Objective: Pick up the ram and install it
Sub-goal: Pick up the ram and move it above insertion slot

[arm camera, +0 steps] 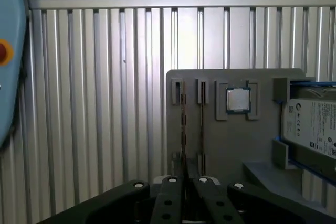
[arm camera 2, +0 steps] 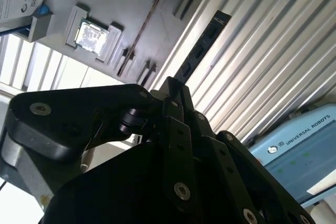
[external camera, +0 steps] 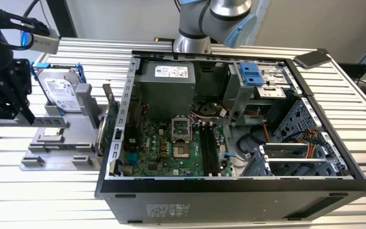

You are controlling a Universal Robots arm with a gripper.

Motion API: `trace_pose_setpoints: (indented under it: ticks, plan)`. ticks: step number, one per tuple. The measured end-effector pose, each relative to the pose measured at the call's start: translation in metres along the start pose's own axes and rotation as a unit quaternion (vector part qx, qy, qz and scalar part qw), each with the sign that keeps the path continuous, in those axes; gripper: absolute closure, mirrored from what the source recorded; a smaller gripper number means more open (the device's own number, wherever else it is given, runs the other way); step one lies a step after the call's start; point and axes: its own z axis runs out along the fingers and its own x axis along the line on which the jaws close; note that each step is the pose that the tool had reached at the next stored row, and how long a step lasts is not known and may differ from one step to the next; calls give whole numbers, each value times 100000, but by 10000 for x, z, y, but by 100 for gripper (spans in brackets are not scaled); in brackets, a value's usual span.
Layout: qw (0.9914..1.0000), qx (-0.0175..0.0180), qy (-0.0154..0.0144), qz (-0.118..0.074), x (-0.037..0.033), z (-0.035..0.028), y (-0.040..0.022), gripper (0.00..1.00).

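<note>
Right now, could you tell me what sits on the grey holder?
One thin board on edge, a processor chip, a hard drive; the gripper covers part of the holder.

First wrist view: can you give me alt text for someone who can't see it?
The black gripper hangs over a grey parts holder on a ribbed metal table. The holder carries one thin board on edge in slots, a square silver processor chip and a hard drive.

Black claw (arm camera: pixel 186 183), grey tray (arm camera: pixel 236 145), green mobo (external camera: pixel 164 149), ribbed silver table (arm camera: pixel 105 103)

Both wrist views (close) share the holder (arm camera: pixel 236 140).
</note>
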Motion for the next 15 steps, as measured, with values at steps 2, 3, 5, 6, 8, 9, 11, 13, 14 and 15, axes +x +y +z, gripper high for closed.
trace_pose_setpoints:
  ticks: [2,3,5,6,8,9,11,13,14,15]
  plan:
    - [100000,2,-2,0,0,-34,0,100]
    - [100000,2,-1,-1,1,-48,0,100]
    - [100000,0,3,1,1,-75,0,100]
    - [100000,2,0,-1,1,-87,0,100]
    - [100000,1,1,0,1,-112,0,100]
    - [100000,2,-2,-1,1,-123,0,100]
    - [100000,6,-5,-1,2,-147,0,100]
    - [100000,3,-2,-1,2,-172,0,100]
    - [100000,3,-2,-1,2,-183,0,100]
    - [100000,1,-1,-1,2,-195,0,100]
